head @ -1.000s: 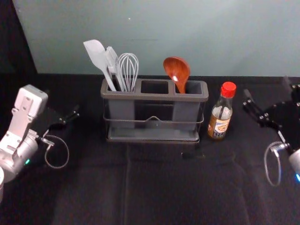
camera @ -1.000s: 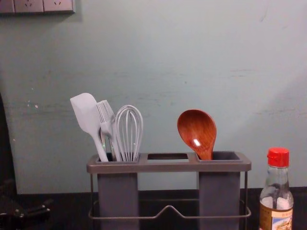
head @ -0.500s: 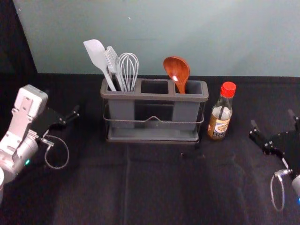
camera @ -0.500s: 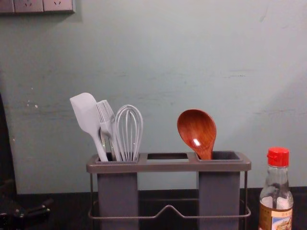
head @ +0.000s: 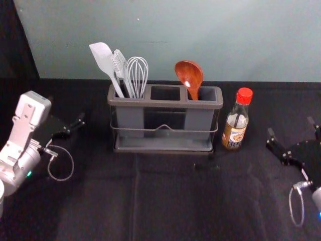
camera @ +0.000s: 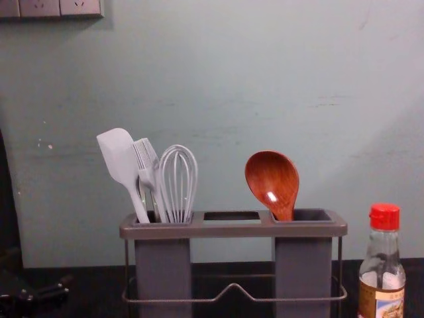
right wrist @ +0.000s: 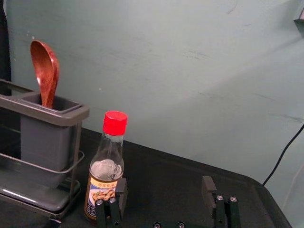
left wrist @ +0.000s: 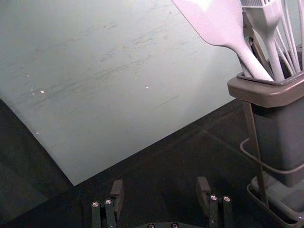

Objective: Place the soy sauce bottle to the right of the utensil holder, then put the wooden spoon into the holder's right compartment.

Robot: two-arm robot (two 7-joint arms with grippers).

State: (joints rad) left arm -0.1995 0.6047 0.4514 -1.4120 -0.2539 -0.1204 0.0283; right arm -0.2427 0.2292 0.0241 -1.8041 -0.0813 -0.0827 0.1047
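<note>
Soy sauce bottle stands upright on the dark cloth, just to the right of the utensil holder, its red cap on top and a paper label around its lower part. Beside it, the wooden spoon sits in the holder's right compartment, bowl up and leaning a little to the left. Over in the left compartment are a pale spatula, which leans outward to the left, a brush and a whisk, with the brush between the other two. Right of the bottle and nearer the robot, the right gripper hangs with its fingers spread wide and nothing held between them. Well to the left of the holder is the left gripper, its fingers also wide apart, gripping nothing. Behind everything rises a pale green wall, with a row of sockets high up at the left in the chest view, and a black cable running along it in the right wrist view.
</note>
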